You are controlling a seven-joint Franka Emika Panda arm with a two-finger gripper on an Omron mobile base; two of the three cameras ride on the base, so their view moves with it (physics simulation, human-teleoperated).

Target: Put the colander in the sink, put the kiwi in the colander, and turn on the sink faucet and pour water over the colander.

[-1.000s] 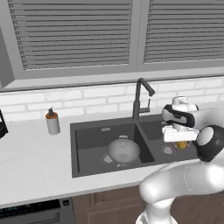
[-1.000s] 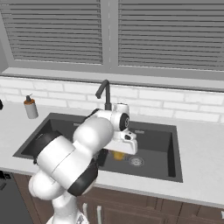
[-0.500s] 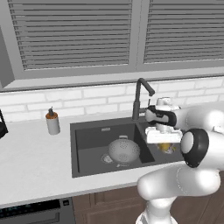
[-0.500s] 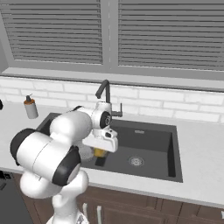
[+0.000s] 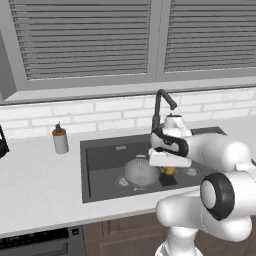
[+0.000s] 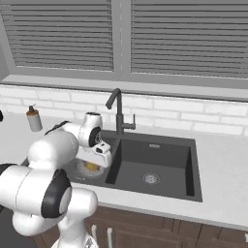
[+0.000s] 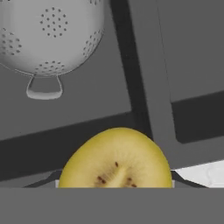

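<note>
Between gripper (image 5: 169, 169) jaws, kiwi (image 7: 116, 159) clamped

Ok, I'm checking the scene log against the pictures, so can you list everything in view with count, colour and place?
colander: one, grey metal, pierced, in the left basin of the sink.
kiwi: one, yellow-golden, held in the claw over the sink, near the divider beside the colander.
sink: one, dark grey, two basins, set in the counter.
sink faucet: one, dark grey gooseneck, behind the sink; no water running.
soap bottle: one, grey with brown cap, on the counter left of the sink.
counter: one, light grey, around the sink.
window blinds: two panels, grey, above the white brick wall.
claw: one, white, closed on the kiwi.
</note>
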